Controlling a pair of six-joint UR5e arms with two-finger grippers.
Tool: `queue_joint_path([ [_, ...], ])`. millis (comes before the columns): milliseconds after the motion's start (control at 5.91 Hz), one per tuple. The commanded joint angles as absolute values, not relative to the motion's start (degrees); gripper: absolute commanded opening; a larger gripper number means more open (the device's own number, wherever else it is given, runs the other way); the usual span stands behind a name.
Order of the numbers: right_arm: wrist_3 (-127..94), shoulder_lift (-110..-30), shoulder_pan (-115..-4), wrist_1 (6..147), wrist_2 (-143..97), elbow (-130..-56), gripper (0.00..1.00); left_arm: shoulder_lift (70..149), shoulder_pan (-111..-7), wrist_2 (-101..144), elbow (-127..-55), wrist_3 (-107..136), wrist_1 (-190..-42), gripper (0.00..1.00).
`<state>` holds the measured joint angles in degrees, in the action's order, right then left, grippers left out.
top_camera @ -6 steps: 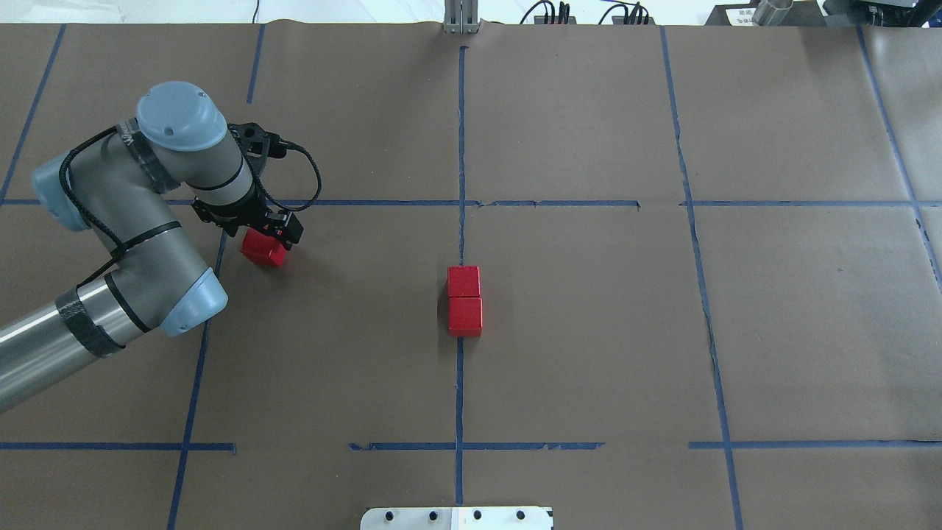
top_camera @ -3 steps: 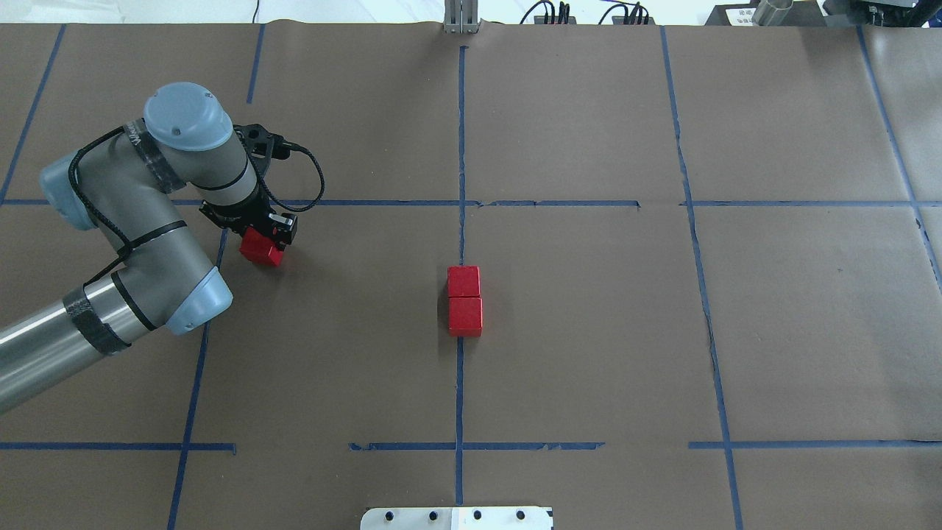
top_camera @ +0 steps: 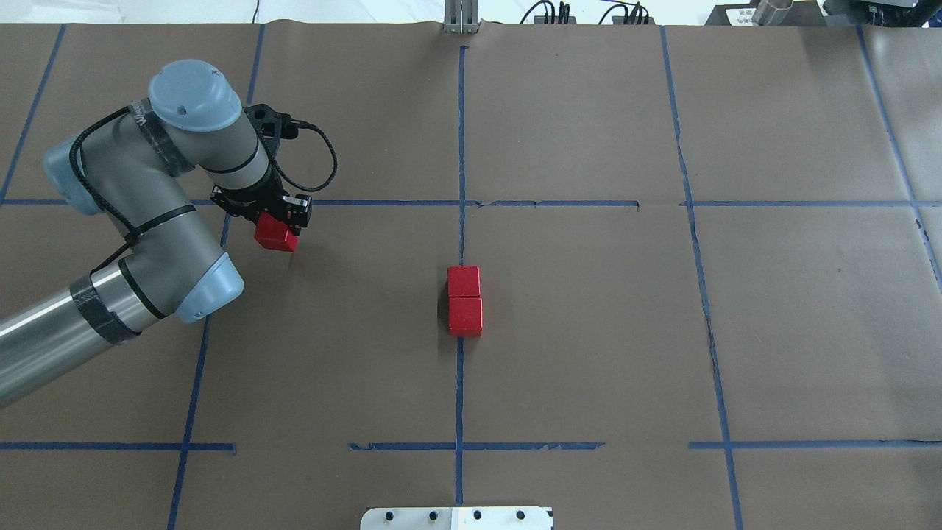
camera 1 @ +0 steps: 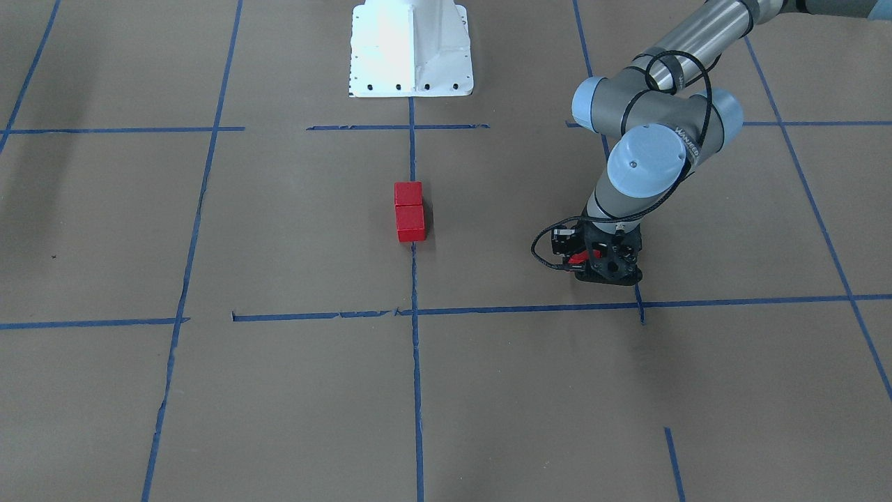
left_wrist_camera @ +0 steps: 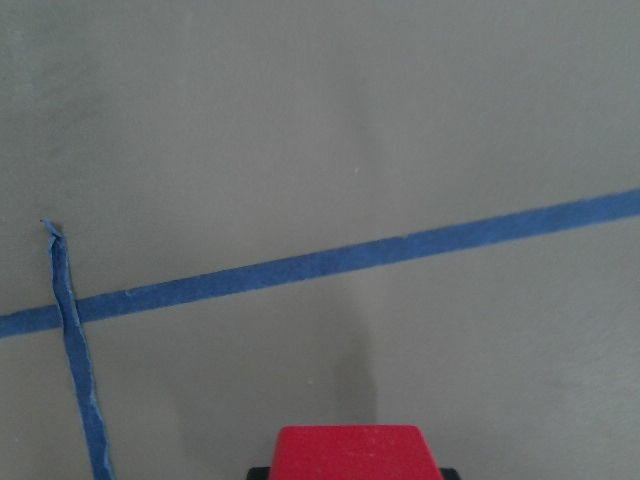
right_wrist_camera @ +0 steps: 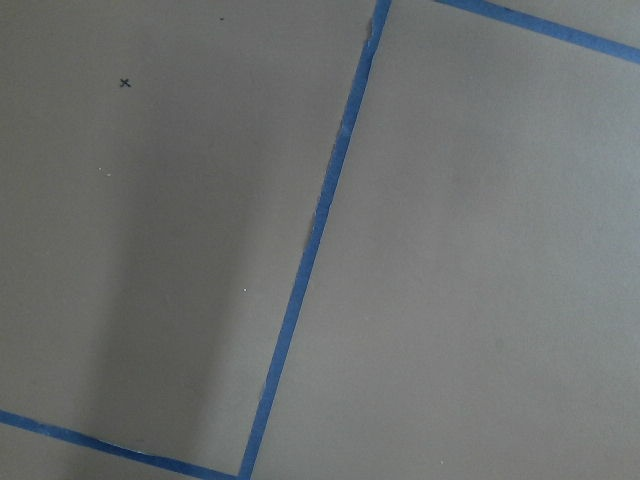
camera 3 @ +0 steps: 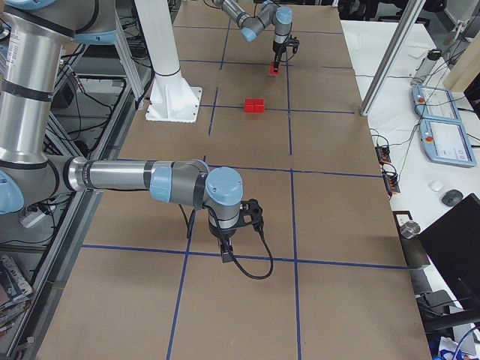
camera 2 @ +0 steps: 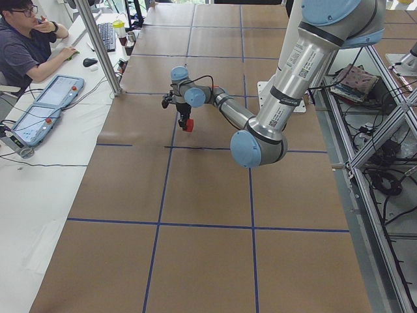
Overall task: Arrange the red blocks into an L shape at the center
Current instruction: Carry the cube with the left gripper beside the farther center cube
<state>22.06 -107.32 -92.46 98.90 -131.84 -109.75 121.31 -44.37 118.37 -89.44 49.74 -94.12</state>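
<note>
Two red blocks [top_camera: 464, 281] [top_camera: 465, 315] lie touching in a lengthwise row on the center cell's [top_camera: 581, 324] middle tape line; they also show in the front view [camera 1: 410, 211] and the right view [camera 3: 255, 105]. My left gripper [top_camera: 277, 227] is shut on the third red block [top_camera: 275, 235] near the cell's far left corner, a little above the paper. That block fills the bottom of the left wrist view [left_wrist_camera: 348, 452] and shows in the left view [camera 2: 187, 125]. My right gripper [camera 3: 225, 253] shows only in the right view, over bare paper; I cannot tell whether it is open or closed.
The white robot base plate [camera 1: 410, 49] stands at the table's near edge by the robot. A metal post [top_camera: 461, 18] and cables sit at the far edge. An operator [camera 2: 26, 39] sits at a side table with tablets.
My left gripper has risen with the red block and moved a little toward the far side and the right. The two center blocks have not moved.
</note>
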Motion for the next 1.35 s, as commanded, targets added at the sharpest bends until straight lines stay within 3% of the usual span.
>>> queue_joint_path([
  [0, 22.06, -107.31, -92.46, 98.88, -131.84, -109.78, 1.00, 121.20, -44.39, 118.04, -97.94, 65.13, -85.94, 0.23],
  [169, 22.06, -107.31, -92.46, 98.88, -131.84, -109.78, 1.00, 121.55, -44.04, 117.95, -100.69, 77.74, -84.48, 0.23],
  [845, 22.15, -107.40, -92.55, 98.88, -131.84, -109.69, 1.00, 127.87, -37.62, 110.39, -99.59, 135.67, -84.82, 0.22],
  [1184, 22.15, -107.40, -92.46, 98.88, -131.84, -109.78, 1.00, 133.73, -35.17, 110.39, -92.69, 149.20, -85.25, 0.22],
])
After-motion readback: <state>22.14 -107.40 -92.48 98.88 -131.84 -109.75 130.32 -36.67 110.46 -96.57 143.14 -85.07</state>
